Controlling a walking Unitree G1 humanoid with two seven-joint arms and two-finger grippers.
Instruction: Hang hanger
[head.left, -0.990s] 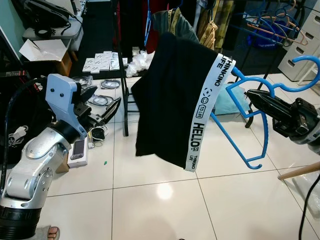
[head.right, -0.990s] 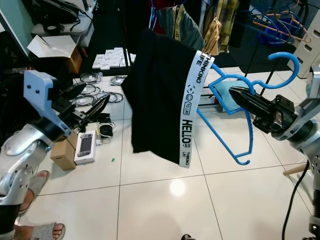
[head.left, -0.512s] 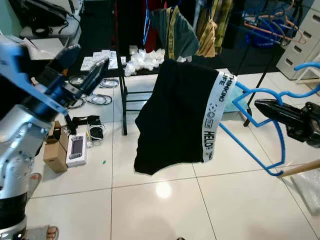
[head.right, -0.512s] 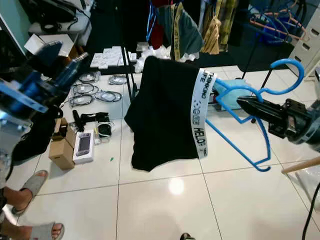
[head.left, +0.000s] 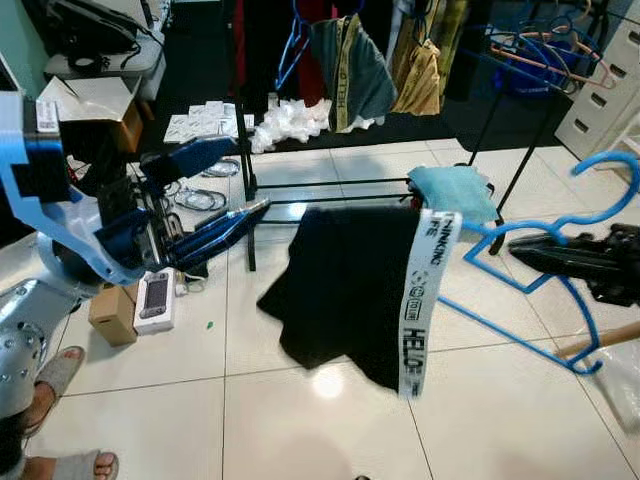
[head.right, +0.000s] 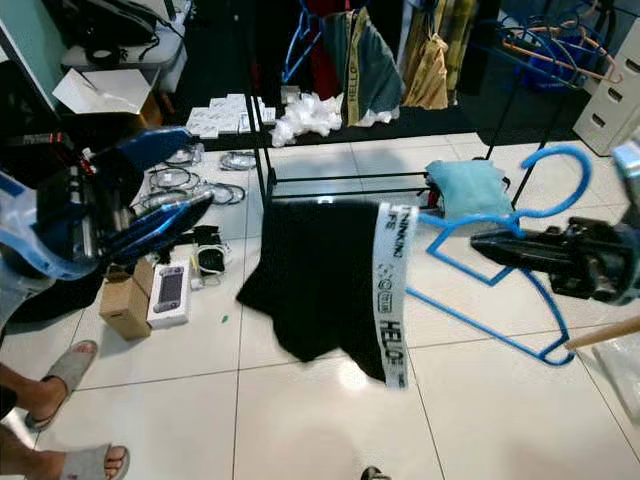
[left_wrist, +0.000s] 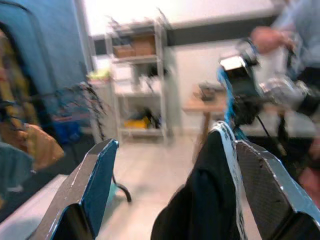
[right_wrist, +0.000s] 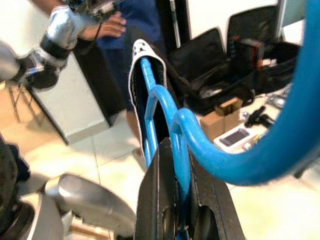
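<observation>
A: What do the head views show?
B: The right gripper (head.right: 490, 243), on the right, is clamped on a blue hanger (head.right: 500, 300) just below its hook. A black garment (head.left: 345, 290) with a white lettered waistband (head.left: 420, 300) drapes over the hanger's left end, above the white tiled floor (head.left: 300, 420). A clothes rack (head.left: 245, 130) with hung clothes stands farther back.
A: And the left arm?
B: The left gripper (head.left: 225, 190) is raised on the left, fingers apart, holding nothing, apart from the garment.
A: The left wrist view?
B: Blurred; two spread fingers (left_wrist: 90, 185), the garment hanging between them farther off.
A: The right wrist view?
B: Both black fingers (right_wrist: 160, 200) pinch the blue hanger wire, and a person's hand (right_wrist: 107, 25) shows beyond.
</observation>
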